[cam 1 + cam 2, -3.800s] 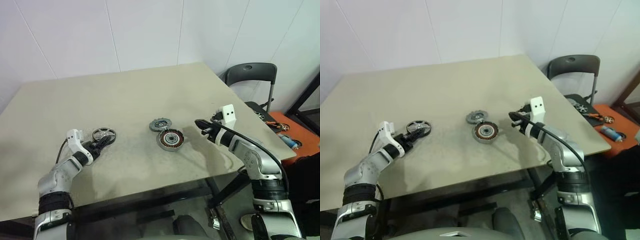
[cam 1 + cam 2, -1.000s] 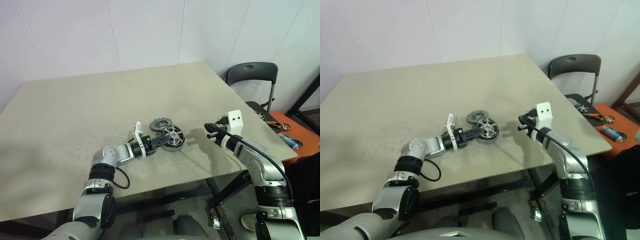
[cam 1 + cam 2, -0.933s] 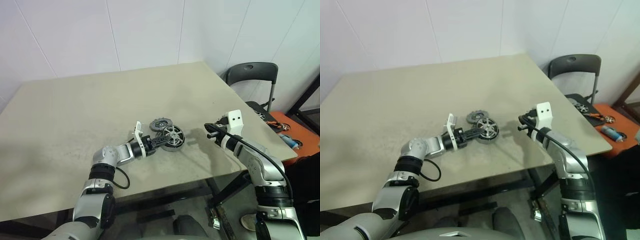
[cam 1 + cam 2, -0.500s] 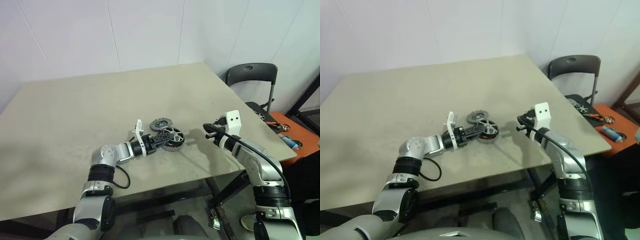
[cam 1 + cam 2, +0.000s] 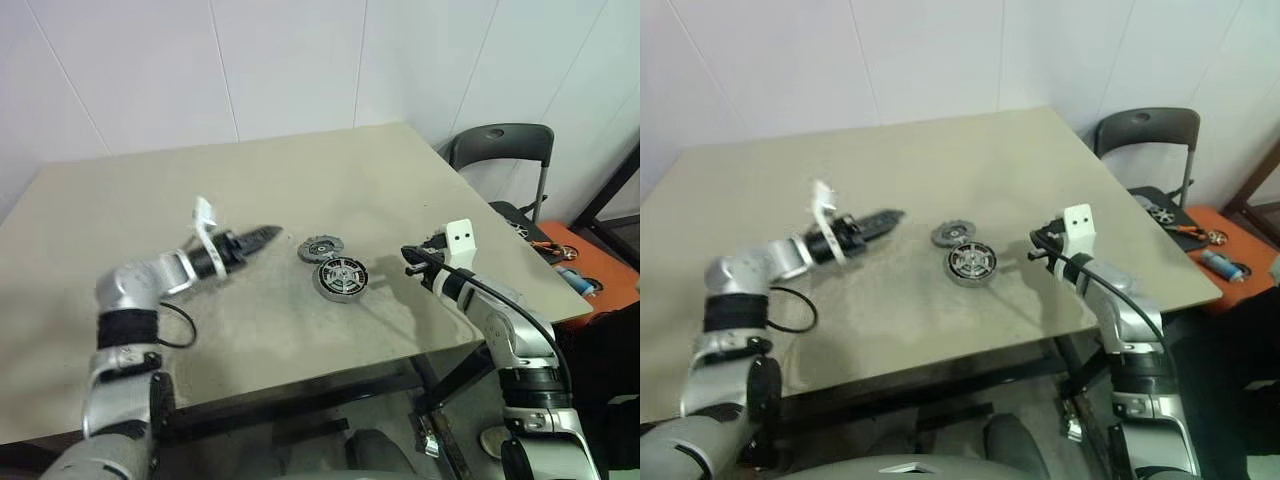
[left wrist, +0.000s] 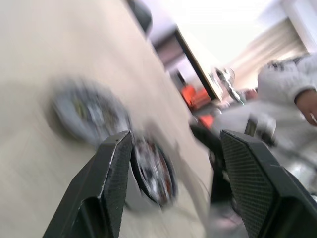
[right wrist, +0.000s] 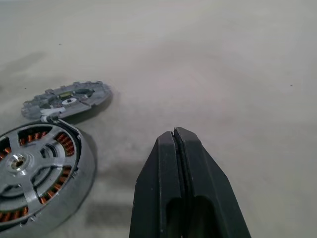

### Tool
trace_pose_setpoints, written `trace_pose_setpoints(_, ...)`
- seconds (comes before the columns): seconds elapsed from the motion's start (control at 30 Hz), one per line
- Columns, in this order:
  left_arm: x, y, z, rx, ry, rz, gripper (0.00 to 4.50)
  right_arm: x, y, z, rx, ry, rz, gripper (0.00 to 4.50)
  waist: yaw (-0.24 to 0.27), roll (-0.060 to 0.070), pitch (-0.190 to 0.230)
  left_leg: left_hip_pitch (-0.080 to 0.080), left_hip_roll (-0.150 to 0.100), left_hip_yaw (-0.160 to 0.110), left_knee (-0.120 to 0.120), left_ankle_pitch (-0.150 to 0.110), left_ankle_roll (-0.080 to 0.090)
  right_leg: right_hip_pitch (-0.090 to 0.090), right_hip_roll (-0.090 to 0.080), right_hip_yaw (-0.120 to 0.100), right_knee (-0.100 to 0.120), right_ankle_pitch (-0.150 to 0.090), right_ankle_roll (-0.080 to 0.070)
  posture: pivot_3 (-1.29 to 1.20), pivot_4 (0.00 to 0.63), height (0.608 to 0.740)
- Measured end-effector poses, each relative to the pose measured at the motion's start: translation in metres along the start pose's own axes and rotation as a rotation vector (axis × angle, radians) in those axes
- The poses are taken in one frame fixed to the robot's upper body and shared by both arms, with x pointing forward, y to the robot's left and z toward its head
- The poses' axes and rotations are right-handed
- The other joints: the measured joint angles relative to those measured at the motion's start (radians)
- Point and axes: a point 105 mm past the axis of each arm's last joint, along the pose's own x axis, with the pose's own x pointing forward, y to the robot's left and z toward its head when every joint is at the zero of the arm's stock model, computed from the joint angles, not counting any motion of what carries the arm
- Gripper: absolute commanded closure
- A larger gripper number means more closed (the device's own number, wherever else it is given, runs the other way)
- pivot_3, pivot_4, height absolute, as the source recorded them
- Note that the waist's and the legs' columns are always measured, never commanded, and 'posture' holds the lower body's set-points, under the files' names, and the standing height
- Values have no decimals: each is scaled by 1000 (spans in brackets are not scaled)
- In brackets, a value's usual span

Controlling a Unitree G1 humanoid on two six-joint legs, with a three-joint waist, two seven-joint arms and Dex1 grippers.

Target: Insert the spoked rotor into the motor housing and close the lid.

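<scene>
The spoked rotor (image 7: 35, 148) lies flat inside the motor housing (image 5: 341, 278), near the middle of the table; copper windings show between its spokes. The lid (image 5: 322, 249), a notched grey disc, lies flat on the table just behind the housing and touches its far rim. My left gripper (image 5: 262, 236) hovers above the table to the left of the lid, open with nothing between its fingers (image 6: 114, 173). My right gripper (image 5: 408, 268) is shut and empty, a short way right of the housing, pointing at it.
The beige table (image 5: 150, 200) has bare room all around the parts. Its right edge runs close behind my right arm. A dark chair (image 5: 500, 150) stands beyond the right corner, with an orange mat and tools (image 5: 570, 262) beside it.
My left gripper let go of the rotor, which now sits in the housing, then opened and drew back to the left and upward. My right gripper has moved a little.
</scene>
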Motion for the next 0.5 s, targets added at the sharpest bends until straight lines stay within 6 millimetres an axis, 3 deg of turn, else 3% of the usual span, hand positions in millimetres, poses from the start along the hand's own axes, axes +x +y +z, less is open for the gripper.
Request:
trace_pose_setpoints(0.1,-11,6,14,100,-32,49,1470,9,25,18,-9,-34,116,4500,1,1,1,-1,0,0,0,0,0,-1,0,0,0,2,2,0,0,740)
trace_pose_setpoints(0.23,-22,17,15,334,-24,119,1470,16,54,37,-43,-64,255,4500,8,1,1,-2,0,-1,-1,0,0,-1,-1,-1,0,4,-1,0,0,740)
trace_pose_setpoints(0.37,-35,18,13,472,-10,109,1470,21,77,33,-61,-32,368,4500,7,1,1,-6,0,-1,0,0,0,-4,-2,-1,0,4,-1,0,0,740)
trace_pose_setpoints(0.5,-35,17,13,488,-10,105,1470,30,110,24,-126,34,515,4500,4,1,1,-6,0,-1,1,0,0,-4,-1,-1,0,3,0,0,0,740)
